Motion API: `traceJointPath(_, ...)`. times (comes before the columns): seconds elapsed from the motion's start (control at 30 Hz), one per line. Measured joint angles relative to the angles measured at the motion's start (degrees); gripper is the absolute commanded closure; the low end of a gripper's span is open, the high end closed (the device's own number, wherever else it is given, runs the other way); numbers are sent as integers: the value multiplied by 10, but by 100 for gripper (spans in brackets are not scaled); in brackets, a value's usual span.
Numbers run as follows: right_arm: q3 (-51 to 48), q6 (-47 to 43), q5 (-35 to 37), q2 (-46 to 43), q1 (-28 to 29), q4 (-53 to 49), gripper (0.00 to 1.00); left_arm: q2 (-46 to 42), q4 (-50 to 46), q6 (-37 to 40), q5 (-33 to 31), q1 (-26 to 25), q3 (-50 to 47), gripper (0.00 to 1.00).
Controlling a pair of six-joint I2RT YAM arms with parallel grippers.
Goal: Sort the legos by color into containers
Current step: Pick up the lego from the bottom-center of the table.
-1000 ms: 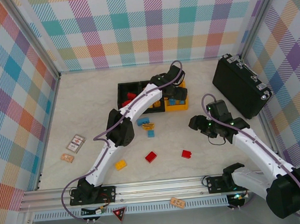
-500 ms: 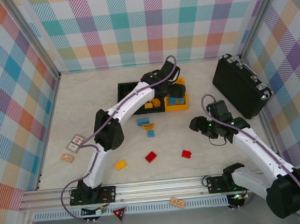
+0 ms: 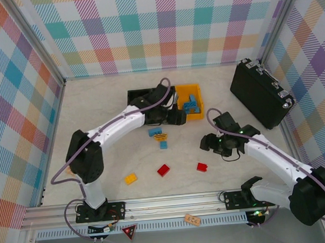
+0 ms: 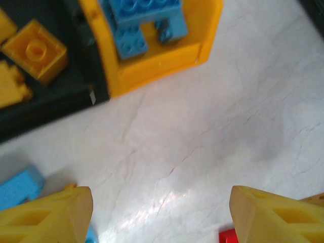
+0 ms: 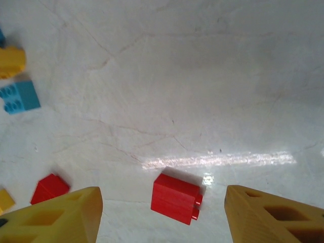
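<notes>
Yellow-fingered left tool released, empty; right tool likewise, near a red lego.

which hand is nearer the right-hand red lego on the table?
Right. The right hand hovers open just beyond the red lego; the left hand is farther back, by the yellow-orange bin.

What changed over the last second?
Left gripper pulled back from over the yellow bin toward the near-left, open and empty. Right gripper eased left, open, a red brick lying ahead of it. Loose bricks and bins unmoved.
</notes>
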Motion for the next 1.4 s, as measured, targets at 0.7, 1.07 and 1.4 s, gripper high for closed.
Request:
traceJointPath(0.7,0,77,17,136,99,-5,33,-129,43,-44,65,5,-252,30)
traceJointPath(1.07,5,70,5,202,107,4,57,-132,56,-59,64,4,-273,31)
traceJointPath(1.4,49,57,19,201,109,6,65,-142,60,-80,52,5,-279,31)
